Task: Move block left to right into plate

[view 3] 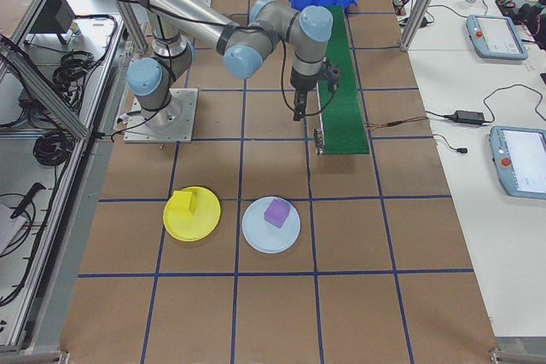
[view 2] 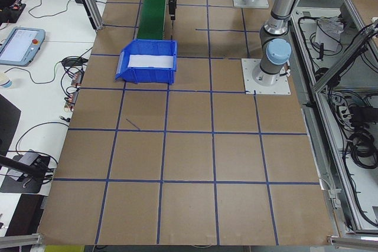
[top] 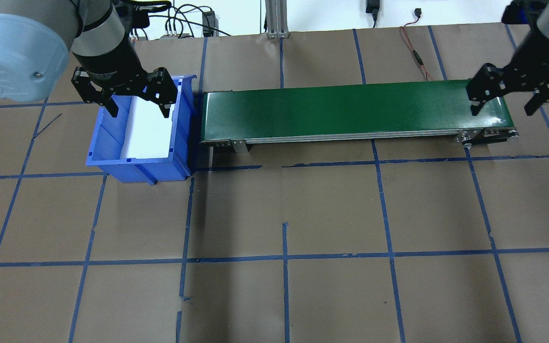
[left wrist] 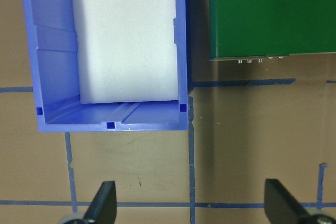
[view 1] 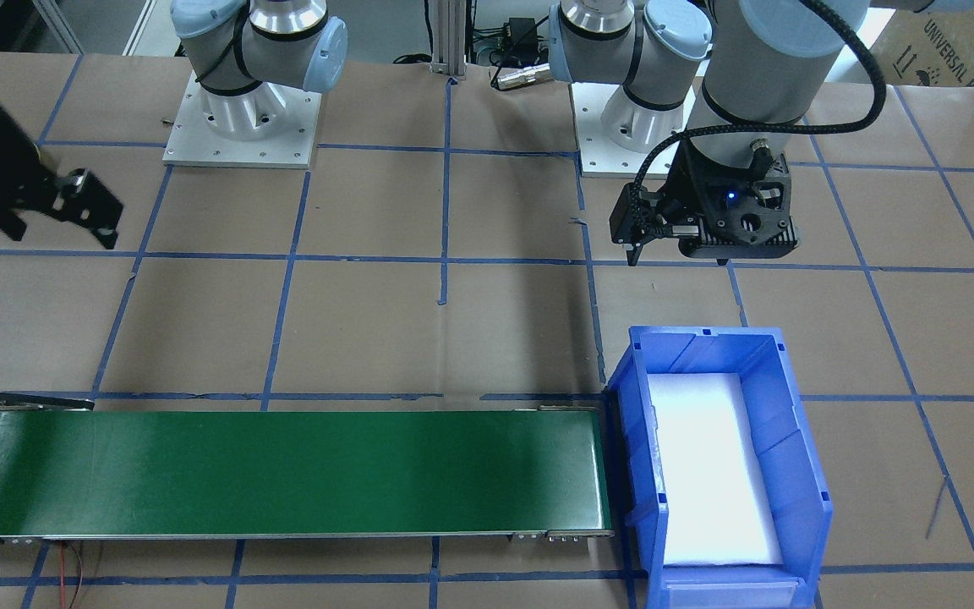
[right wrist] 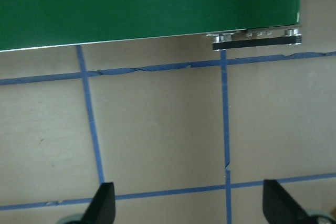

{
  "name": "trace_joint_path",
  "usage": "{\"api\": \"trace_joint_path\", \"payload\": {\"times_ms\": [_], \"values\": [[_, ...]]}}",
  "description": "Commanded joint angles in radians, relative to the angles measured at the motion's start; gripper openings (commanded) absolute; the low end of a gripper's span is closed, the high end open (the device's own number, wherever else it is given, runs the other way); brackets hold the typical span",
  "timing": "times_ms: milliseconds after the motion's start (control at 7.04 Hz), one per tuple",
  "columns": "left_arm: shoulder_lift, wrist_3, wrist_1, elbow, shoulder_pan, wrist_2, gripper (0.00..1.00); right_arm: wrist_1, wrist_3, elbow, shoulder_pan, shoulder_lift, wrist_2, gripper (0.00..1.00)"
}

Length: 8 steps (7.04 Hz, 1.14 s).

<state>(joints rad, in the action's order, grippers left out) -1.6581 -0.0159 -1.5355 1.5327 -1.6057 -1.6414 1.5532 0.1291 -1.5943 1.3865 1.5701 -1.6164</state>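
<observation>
A yellow block [view 3: 189, 203] rests on a yellow plate [view 3: 175, 224], and a purple block [view 3: 275, 212] on a pale blue plate [view 3: 256, 233]. Both show only in the exterior right view, on the table beyond the belt's end. My left gripper [top: 138, 105] hangs open and empty over the near edge of a blue bin [top: 112, 163] lined with white foam. My right gripper [top: 502, 108] hangs open and empty by the far end of the green conveyor belt [top: 350, 107]. No block shows on the belt or in the bin.
The brown table is marked into squares with blue tape. The bin [view 1: 791, 440] butts against one end of the belt [view 1: 284, 474]. Both arm bases stand at the table's back. Cables and tablets lie on side benches.
</observation>
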Motion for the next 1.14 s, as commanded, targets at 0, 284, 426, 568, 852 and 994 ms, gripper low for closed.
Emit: {"api": "trace_joint_path", "payload": {"times_ms": [0, 284, 426, 568, 852, 994], "values": [[0.001, 0.008, 0.000, -0.003, 0.000, 0.000, 1.00, -0.062, -0.150, 0.034, 0.216, 0.038, 0.007, 1.00], [0.001, 0.007, 0.000, 0.001, 0.000, 0.000, 1.00, -0.061, -0.195, 0.066, 0.198, 0.025, 0.035, 1.00], [0.001, 0.010, 0.000, 0.003, 0.000, 0.000, 1.00, -0.070, -0.192, 0.071, 0.162, 0.019, 0.070, 1.00], [0.001, 0.010, 0.000, 0.003, -0.002, 0.000, 1.00, -0.077, -0.190, 0.070, 0.167, 0.024, 0.038, 1.00], [0.001, 0.007, 0.000, 0.003, -0.002, 0.000, 1.00, -0.076, -0.194, 0.070, 0.170, 0.024, 0.042, 1.00], [0.001, 0.004, 0.000, 0.003, -0.002, 0.000, 1.00, -0.079, -0.197, 0.068, 0.169, 0.027, 0.044, 1.00]]}}
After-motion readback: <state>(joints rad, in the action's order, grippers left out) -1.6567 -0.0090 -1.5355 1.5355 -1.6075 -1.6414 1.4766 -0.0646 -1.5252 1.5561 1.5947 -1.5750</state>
